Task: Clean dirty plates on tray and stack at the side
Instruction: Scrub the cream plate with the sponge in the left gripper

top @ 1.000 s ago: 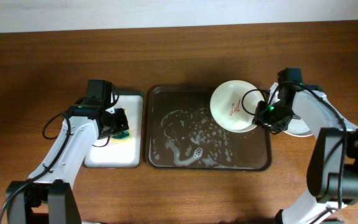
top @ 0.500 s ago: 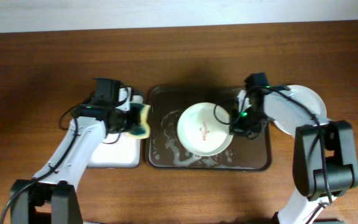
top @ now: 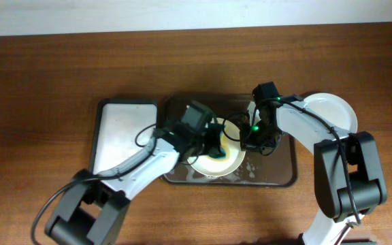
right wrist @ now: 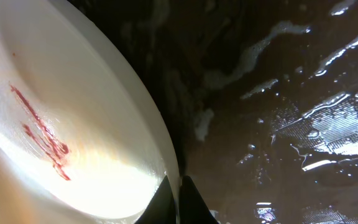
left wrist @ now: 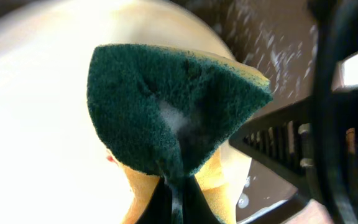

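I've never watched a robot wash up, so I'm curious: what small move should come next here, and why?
Probably the left gripper should rub its sponge across the red squiggle on the plate. The stain is unwiped, the sponge sits over the plate, and the right gripper grips the rim, steadying it over the tray.

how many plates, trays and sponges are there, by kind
plates: 2, the stained plate and the side plate
trays: 2, the brown tray and the white tray
sponges: 1, the sponge
total: 5
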Motion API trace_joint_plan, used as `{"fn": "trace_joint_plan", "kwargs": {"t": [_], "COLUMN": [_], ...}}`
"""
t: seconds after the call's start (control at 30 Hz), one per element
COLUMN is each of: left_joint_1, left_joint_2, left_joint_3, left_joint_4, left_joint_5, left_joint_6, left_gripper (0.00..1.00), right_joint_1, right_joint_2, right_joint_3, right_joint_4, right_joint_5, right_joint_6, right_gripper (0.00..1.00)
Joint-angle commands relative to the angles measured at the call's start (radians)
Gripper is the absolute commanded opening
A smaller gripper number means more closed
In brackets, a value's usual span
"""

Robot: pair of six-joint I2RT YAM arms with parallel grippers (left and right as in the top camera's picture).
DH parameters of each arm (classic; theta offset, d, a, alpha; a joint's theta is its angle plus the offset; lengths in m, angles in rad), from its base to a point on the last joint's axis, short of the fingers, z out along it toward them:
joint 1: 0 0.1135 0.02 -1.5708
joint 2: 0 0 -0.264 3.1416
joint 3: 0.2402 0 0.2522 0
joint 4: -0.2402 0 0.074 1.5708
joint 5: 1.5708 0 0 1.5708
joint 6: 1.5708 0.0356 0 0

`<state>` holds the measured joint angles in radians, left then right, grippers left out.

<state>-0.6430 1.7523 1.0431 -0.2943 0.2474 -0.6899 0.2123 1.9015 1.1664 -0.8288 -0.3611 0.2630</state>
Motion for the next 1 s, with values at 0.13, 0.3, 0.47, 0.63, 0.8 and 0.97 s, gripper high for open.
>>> {"fn": "trace_joint_plan", "kwargs": {"t": [0.13,0.3,0.47,0.63,0.8,0.97], "left_joint_1": [-0.104,-0.084,-0.045,-0.045,-0.049,-0.111], "left_joint_2": [0.104,0.11,0.033,-0.132,-0.074,0.077], "left_joint_3": [-0.002,-0.002,0.024,0.042,0.037,0.037], "left_joint_4": [0.011,-0.116,-0.163,-0.171,-0.15,0.008], "left_joint_5": [-0.317,-0.502,-0.468,-0.399,-0.303,-0.206], "left_joint_6": [-0.084,-0.079,0.045,0.096,0.023,0.02], "left_gripper": [0.0,0.0,0.0,0.0,0.0,0.0], "right_joint_1": [0.006,0.006,0.006,0.006,0.006,0.006], "right_joint_2": [0.008,0.008,0.008,0.008,0.008,0.008], "right_joint_3": [-0.007,-0.007,-0.007,-0.007,-0.007,-0.007], "right_joint_4": [-0.002,-0.002,-0.005,-0.005,-0.005,-0.005], "right_joint_5": [-0.01,-0.01,-0.01,-0.01,-0.009,-0.01], "right_joint_6": [0.007,0.007,0.007,0.007,0.007,0.007], "right_gripper": [0.04,0.04,0.04,0.04,0.04,0.04]}}
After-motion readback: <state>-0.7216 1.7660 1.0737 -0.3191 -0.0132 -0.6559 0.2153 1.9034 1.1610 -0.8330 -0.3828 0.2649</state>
